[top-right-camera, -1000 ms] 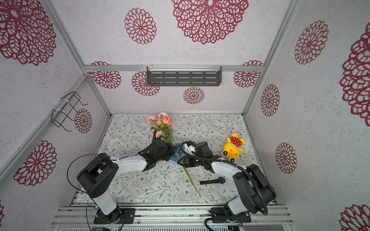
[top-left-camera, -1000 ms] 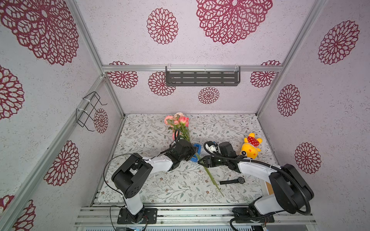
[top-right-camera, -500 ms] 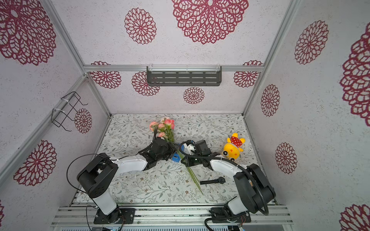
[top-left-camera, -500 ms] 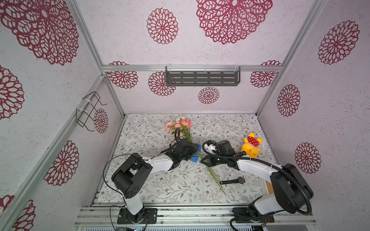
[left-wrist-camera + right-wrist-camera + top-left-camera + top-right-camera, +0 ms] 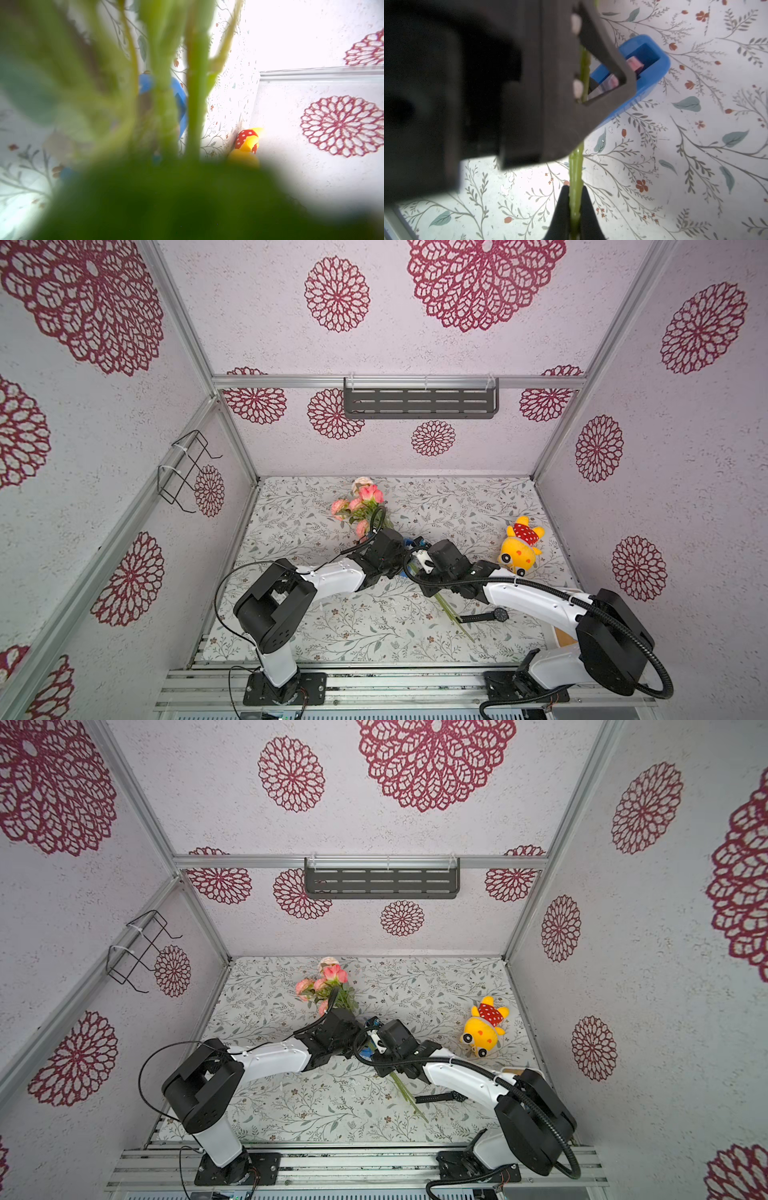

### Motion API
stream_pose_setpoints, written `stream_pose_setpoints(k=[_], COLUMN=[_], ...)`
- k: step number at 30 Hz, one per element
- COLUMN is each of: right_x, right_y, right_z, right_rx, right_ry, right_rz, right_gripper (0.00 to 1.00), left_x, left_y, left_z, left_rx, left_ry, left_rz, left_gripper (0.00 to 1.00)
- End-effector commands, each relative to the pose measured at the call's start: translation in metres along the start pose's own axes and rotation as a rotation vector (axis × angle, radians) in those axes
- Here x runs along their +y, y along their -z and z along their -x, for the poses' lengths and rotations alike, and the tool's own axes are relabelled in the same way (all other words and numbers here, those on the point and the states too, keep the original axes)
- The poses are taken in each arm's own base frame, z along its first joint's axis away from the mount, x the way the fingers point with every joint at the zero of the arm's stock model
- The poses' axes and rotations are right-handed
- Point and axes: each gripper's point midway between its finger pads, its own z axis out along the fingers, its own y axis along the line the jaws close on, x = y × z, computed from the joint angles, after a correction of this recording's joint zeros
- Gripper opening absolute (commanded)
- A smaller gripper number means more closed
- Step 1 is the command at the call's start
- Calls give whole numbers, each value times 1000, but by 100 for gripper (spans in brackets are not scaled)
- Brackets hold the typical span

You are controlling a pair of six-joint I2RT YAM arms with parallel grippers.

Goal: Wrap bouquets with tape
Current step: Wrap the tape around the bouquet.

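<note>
Since a second ago the right gripper [image 5: 575,207] has turned in place and now pinches the bouquet [image 5: 365,506] stems; blooms dipped slightly toward 6. Beside it the left gripper [image 5: 583,68] straddles the same stems; clamped or slack, we cannot tell. Bouquet lies 11-to-5 mid-table, tape dispenser [image 5: 658,68] just at 12 o'clock of the grips. We judge: hold secured, taping not yet begun.

Both arms angled inward, left gripper [image 5: 582,68] just beside right gripper [image 5: 575,199], right clamped
</note>
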Motion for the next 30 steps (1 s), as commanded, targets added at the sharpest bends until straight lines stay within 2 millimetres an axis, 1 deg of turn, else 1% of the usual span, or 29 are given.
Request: stream_pose_setpoints(k=[1, 4, 6, 7, 8, 9, 10, 12, 14, 16, 19, 24, 27, 30], right_x=[-1, 1, -1, -4, -8, -12, -18, -30, -40, -48, -62, -73, -85, -93], right_y=[8, 9, 10, 13, 16, 19, 24, 31, 33, 29, 9, -18, -43, -65], right_z=[28, 26, 24, 26, 29, 31, 37, 46, 55, 64, 74, 97, 96, 93], right_rx=[-91, -91, -81, -76, -80, -87, -106, -143, -177, -178, -147, -143, -57, 1], right_ry=[42, 39, 29, 7, -17, -48, -83, -137, -170, -188, -221, -242, -212, -173], right_rz=[-37, -20, -16, -11, -1, 22, 34, 45, 48, 43, 11, -2, -59, -89], right_gripper=[0, 0, 0, 4, 15, 31, 41, 51, 56, 56, 55, 54, 49, 48], left_x=[-1, 1, 5, 7, 9, 11, 11, 12, 12, 14, 13, 10, 9, 9], left_y=[-2, -2, -2, -1, 0, 1, 2, 3, 3, 4, 3, 3, 5, 6], left_z=[-3, -2, 0, 1, 2, 4, 6, 9, 9, 9, 11, 13, 14, 15], left_rx=[7, 3, 0, -3, -7, -14, -20, -29, -30, -27, -40, -44, -51, -52], left_ry=[3, 11, 16, 19, 20, 24, 26, 29, 11, -4, 5, 5, -4, -11], left_rz=[-1, -5, 3, 4, 8, 10, 8, -1, -6, 7, -13, -16, -9, -2], left_gripper=[16, 3, 0, 0, 0, 0, 0, 0, 0, 0, 0, 0, 0, 0])
